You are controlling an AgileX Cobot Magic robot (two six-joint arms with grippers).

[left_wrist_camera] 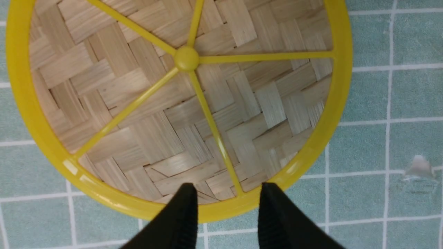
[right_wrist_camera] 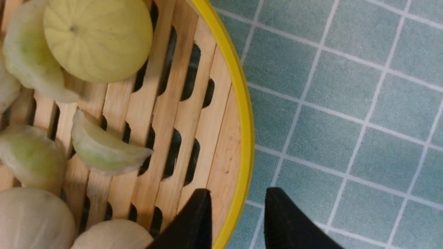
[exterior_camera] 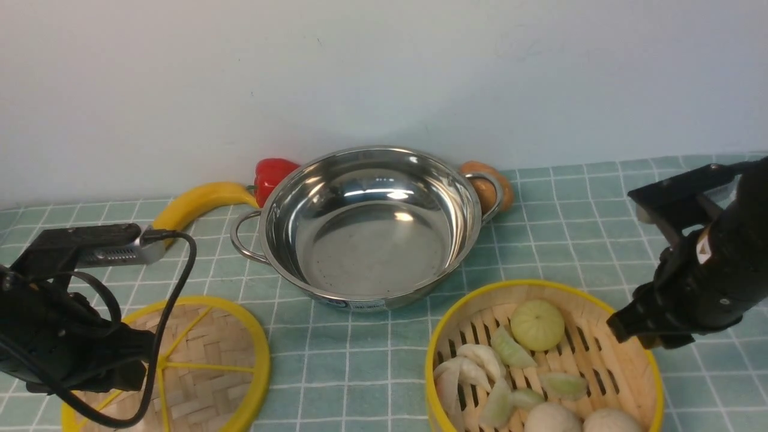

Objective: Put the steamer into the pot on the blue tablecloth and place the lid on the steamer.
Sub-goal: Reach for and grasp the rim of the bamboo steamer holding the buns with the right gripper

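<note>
The empty steel pot stands at the middle back of the blue tablecloth. The steamer, holding dumplings and buns, sits on the cloth at the front right. My right gripper is open at its right edge. In the right wrist view one finger is over the slatted base and the other over the cloth, with the yellow rim between them. The lid lies flat at the front left. My left gripper is open, its fingertips over the lid's near rim.
A banana and a red pepper lie behind the pot on the left. A brown round thing sits behind its right handle. A white wall closes the back. A cable hangs from my left arm over the lid.
</note>
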